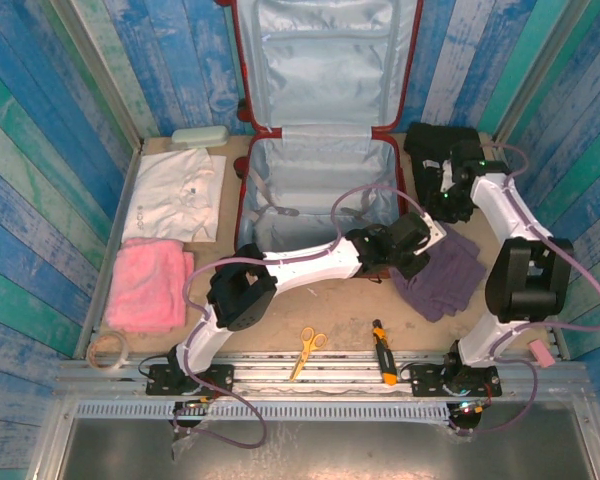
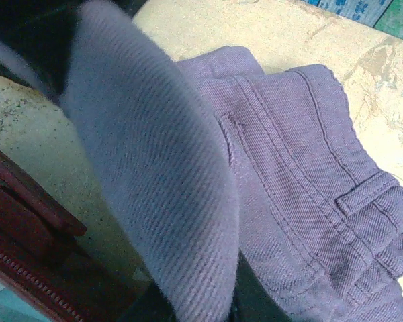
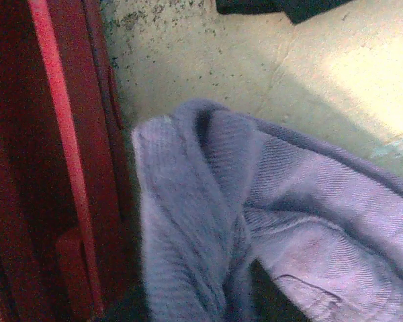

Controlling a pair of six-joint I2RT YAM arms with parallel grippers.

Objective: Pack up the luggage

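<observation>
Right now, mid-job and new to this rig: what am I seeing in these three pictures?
The overhead picture looks down from behind two robot arms bolted at the near table edge. Each ends in a two-finger gripper with its own camera, giving the two close-ups. The open luggage lies mid-table, lid raised at the back. Left of it: a white shirt, pink towel, mint case and tape roll. Near the bases: yellow scissors and an orange-black tool. Right: a black garment and purple trousers. The left gripper is shut on a fold of the trousers. The right gripper is at the same cloth beside the luggage's red rim; whether it is shut I cannot tell.
</observation>
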